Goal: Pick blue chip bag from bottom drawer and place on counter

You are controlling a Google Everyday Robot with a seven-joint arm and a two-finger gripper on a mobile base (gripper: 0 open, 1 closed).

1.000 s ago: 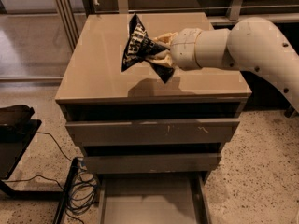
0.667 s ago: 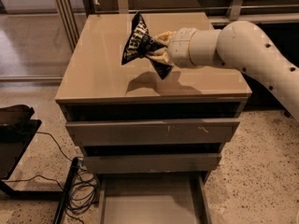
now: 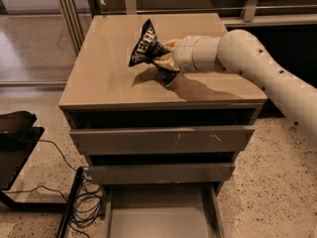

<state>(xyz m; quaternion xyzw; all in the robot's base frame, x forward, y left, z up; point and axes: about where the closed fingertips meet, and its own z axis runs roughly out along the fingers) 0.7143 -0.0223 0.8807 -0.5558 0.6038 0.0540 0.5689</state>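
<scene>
Camera view: gripper [image 3: 166, 61] reaches in from the right over the middle of the desk [image 3: 104, 78], clamped on the blue chip bag [image 3: 147, 47], which stands crumpled with one corner up and its shadow just beneath it. Against a second ago the bag hangs a shade lower, nearer the desk, though I cannot tell whether its lowest corner already touches the top. The bottom drawer [image 3: 158, 217] stands pulled out without the bag, so the pick looks done and only the release seems left.
</scene>
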